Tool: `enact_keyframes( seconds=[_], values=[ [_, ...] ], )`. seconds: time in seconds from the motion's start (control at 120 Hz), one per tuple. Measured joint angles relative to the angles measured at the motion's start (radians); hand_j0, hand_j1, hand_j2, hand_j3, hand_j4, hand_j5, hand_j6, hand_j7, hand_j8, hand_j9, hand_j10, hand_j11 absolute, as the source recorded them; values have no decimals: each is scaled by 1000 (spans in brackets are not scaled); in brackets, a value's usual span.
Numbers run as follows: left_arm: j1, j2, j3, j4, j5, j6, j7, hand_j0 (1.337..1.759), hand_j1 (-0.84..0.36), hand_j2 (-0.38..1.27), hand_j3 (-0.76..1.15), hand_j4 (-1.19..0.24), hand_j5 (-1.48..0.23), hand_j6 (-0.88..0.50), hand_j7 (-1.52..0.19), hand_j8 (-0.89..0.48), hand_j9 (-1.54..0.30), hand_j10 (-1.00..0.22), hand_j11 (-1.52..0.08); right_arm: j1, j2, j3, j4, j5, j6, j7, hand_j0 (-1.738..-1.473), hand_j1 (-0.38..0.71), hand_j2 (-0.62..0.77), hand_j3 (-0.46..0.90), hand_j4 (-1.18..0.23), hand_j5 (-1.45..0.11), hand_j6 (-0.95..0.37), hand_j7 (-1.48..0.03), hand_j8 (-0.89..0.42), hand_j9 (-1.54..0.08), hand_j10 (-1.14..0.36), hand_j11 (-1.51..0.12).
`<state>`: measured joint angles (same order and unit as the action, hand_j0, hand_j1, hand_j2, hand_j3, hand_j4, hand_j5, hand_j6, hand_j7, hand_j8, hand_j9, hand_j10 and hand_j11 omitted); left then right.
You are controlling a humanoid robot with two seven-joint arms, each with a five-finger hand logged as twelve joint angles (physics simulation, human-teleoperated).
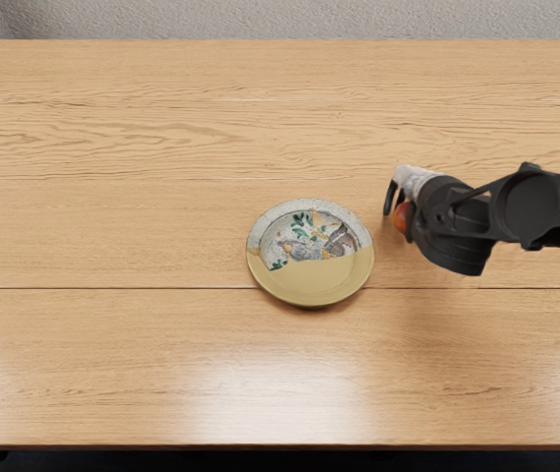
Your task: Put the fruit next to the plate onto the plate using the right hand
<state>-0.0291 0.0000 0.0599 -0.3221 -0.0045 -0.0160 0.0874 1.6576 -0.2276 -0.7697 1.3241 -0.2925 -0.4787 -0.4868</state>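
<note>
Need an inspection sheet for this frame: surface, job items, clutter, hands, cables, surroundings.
Surface: wooden table, glare near the front edge.
Job's things: patterned plate mid-table, no fruit on it; orange fruit to the plate's right, apart from it, mostly hidden by the hand.
Clutter: nothing seen.
Grippers: right hand at the fruit, grasp cannot be told; left hand not in view.
Cables: nothing seen.
Surroundings: grey backdrop beyond the far edge.

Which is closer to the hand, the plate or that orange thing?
The orange fruit: it sits right at the right hand, half hidden by it; the plate lies apart.
</note>
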Motion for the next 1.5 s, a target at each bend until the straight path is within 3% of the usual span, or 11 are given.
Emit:
enact_keyframes(
  seconds=[0.342, 0.667, 0.725, 0.958, 1.158, 1.292, 1.408, 1.5],
  values=[
    [0, 0, 0, 0, 0, 0, 0, 1658, 349, 0, 0, 0, 0, 0, 0, 0, 0, 0, 0, 100, 7, 76, 30, -1, 74, -58, -1650, 253, 231, 0, -775, -1061, -516, -1031, -400, -1075, -613, -1085],
    [0, 0, 0, 0, 0, 0, 0, 1658, 349, 0, 0, 0, 0, 0, 0, 0, 0, 0, 0, 122, 110, 130, 39, 0, 89, -103, -1649, 256, 211, 0, -774, -1086, -508, -1041, -380, -1090, -600, -1109],
    [0, 0, 0, 0, 0, 0, 0, 1658, 349, 0, 0, 0, 0, 0, 0, 0, 0, 0, 0, 123, 133, 142, 39, -1, 89, -111, -1650, 256, 257, 1, -775, -1087, -509, -1042, -393, -1090, -624, -1109],
    [0, 0, 0, 0, 0, 0, 0, 1658, 349, 0, 0, 0, 0, 0, 0, 0, 0, 0, 0, 122, 199, 167, 40, 2, 91, -119, -1650, 223, 234, 0, -763, -1128, -531, -1049, -400, -1113, -653, -1125],
    [0, 0, 0, 0, 0, 0, 0, 1658, 349, 0, 0, 0, 0, 0, 0, 0, 0, 0, 0, 96, 220, 172, 36, -2, 86, -119, -1646, 131, 86, -1, -779, -1107, -589, -1054, -452, -1120, -712, -1135],
    [0, 0, 0, 0, 0, 0, 0, 1658, 349, 0, 0, 0, 0, 0, 0, 0, 0, 0, 0, 73, 225, 172, 34, -3, 84, -122, -1648, 170, 234, 0, -787, -1089, -588, -1052, -480, -1103, -748, -1113],
    [0, 0, 0, 0, 0, 0, 0, 1658, 349, 0, 0, 0, 0, 0, 0, 0, 0, 0, 0, 61, 227, 183, 12, -3, 87, -123, -1652, -18, 141, 0, -481, -664, -375, -642, -313, -672, -459, -677],
    [0, 0, 0, 0, 0, 0, 0, 1658, 349, 0, 0, 0, 0, 0, 0, 0, 0, 0, 0, 62, 213, 214, 6, -3, 120, -124, -1654, -127, 88, 0, -317, -436, -249, -422, -209, -441, -303, -444]
  ],
)
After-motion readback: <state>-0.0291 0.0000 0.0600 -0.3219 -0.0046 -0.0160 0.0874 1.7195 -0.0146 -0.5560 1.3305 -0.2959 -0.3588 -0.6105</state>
